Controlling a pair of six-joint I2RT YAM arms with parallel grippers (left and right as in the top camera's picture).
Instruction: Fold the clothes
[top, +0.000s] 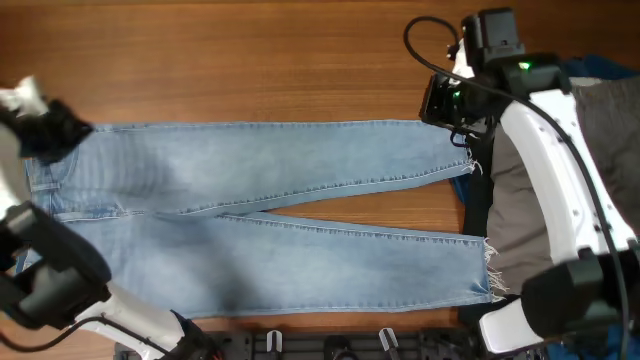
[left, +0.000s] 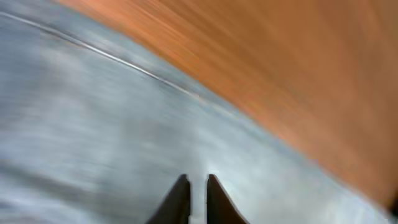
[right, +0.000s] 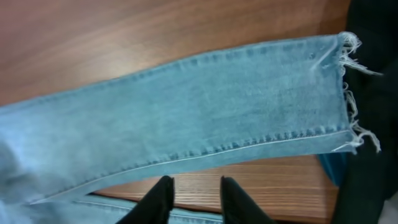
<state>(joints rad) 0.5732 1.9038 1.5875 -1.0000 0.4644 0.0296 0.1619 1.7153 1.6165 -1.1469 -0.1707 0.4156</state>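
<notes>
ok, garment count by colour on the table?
light-blue jeans: 1
grey garment: 1
black garment: 1
blue garment: 1
Total: 4. The three at the right lie in an overlapping pile, so more could be hidden there.

We find the widest free room on the far strip of the worktop (top: 250, 60) beyond the jeans (top: 250, 170) — bare wood from left to right. A narrow wedge of bare wood also opens between the two legs, widening toward the frayed hems. The right side is crowded: the grey garment (top: 618, 120), the black garment (top: 478, 205) and the bright-blue garment (right: 329, 168) lie heaped just beside the hems, and the right arm (top: 560, 170) reaches across them. The left arm (top: 50, 270) blocks the left edge by the waistband. Dark mounts (top: 330, 345) line the near rim — little passage there.
</notes>
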